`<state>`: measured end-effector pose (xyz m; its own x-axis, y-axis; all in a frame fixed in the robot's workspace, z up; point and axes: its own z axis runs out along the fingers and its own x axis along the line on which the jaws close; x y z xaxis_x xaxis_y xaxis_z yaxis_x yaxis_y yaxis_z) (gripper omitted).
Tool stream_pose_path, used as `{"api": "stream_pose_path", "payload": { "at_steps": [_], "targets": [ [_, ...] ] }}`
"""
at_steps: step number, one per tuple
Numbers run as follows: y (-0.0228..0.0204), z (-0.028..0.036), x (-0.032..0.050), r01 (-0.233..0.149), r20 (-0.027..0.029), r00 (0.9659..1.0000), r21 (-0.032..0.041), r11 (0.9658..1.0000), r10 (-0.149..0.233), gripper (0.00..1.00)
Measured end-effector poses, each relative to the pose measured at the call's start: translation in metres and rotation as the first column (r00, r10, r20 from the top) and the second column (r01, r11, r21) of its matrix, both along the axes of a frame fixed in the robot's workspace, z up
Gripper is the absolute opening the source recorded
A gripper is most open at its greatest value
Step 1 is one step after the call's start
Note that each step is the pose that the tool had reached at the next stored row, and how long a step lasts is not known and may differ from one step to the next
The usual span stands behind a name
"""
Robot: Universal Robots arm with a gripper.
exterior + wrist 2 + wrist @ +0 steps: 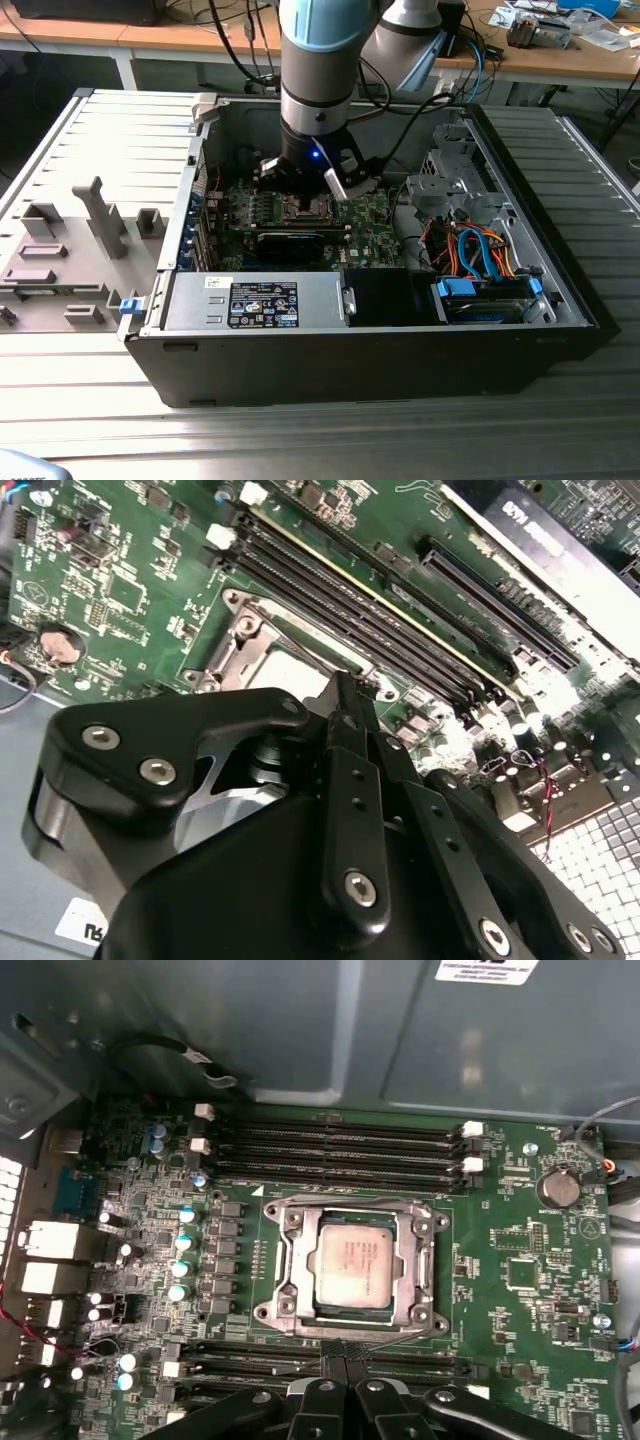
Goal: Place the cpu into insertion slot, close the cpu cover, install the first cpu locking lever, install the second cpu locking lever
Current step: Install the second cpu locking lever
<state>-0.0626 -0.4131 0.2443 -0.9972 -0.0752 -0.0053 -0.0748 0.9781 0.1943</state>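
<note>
An open computer case [400, 340] lies on a ribbed metal table [300, 430]. The cpu [358, 1264] sits in the insertion slot [352, 1328] with the cpu cover [292, 1270] down around it. The end effector [340, 1365], fingers pressed together, hovers at the slot's edge; lever work appears unfinished.

Open above cpu cover [357, 1264]; memory slots [330, 1145] flank both sides.

Board [520, 1250] green, speckled with tiny silver parts. Cpu [357, 1262] dull silver-grey, faintly tan. Cover [290, 1260] shiny silver frame. Ram slots [330, 1145] black, white end clips. Gripper [350, 810] matte black, silver screws. Case [560, 270] dark grey.
</note>
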Motion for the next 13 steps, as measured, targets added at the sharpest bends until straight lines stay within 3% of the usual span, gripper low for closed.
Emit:
{"api": "stream_pose_path", "payload": {
  "at_steps": [13],
  "targets": [
    [-0.0001, -0.0068, -0.0014, 0.0, -0.0001, 1.0, 0.0014, 1.0, 0.0, 0.11]
  ]
}}
